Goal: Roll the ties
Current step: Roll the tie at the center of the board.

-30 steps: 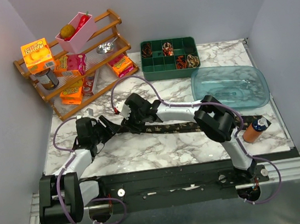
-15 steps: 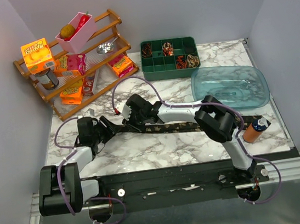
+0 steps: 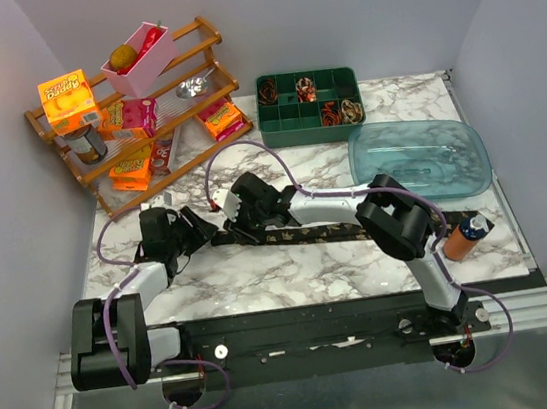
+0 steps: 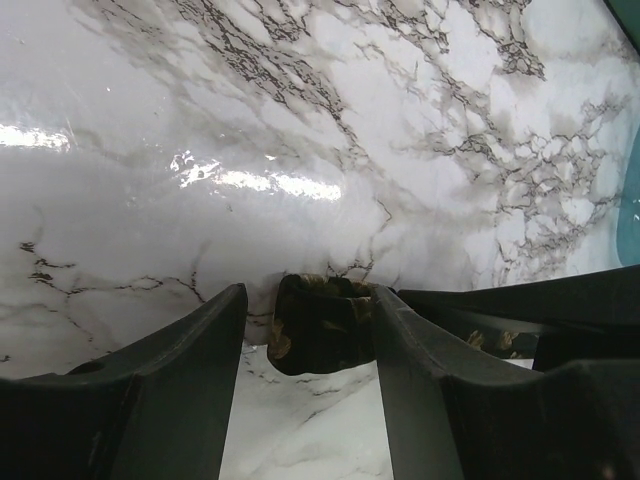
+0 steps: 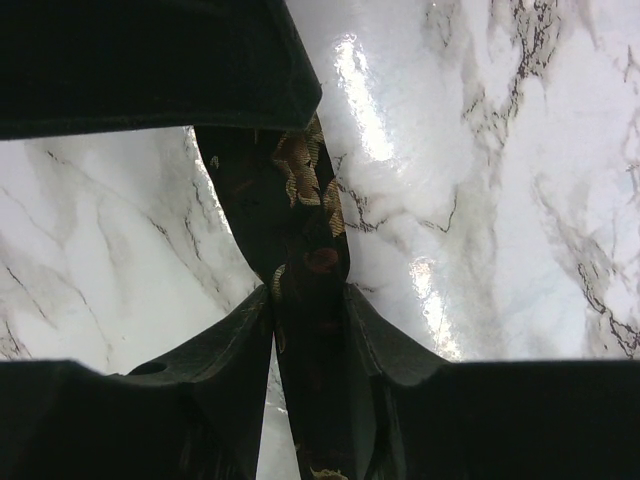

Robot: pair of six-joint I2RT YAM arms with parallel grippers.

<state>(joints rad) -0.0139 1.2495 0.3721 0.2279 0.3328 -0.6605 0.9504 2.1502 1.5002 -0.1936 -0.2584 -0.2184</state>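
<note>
Pinching long dark brown-black gold-patterned fabric necktie [image 5: 300, 220] shut in right gripper [image 5: 308, 292], left gripper [image 4: 308, 305] half-open astride its folded end, holding nothing, risked fold springing loose.

- Table [image 3: 262, 267]: glossy white marble top with dark veins.
- Tray [image 3: 305, 137]: green, with compartments, at the table's far edge.
- Rack [image 3: 180, 166]: wooden, just left of the tray, set at a slant.
- Lid [image 3: 419, 157]: clear teal, just in front of the tray, to its right.
- Tie [image 3: 327, 231]: dark with a tan pattern, stretched flat left to right, well in front of the tray.
- Bottle [image 3: 460, 238]: orange with a blue cap, in front of the lid and right of the tray, beside the tie's right end.
</note>
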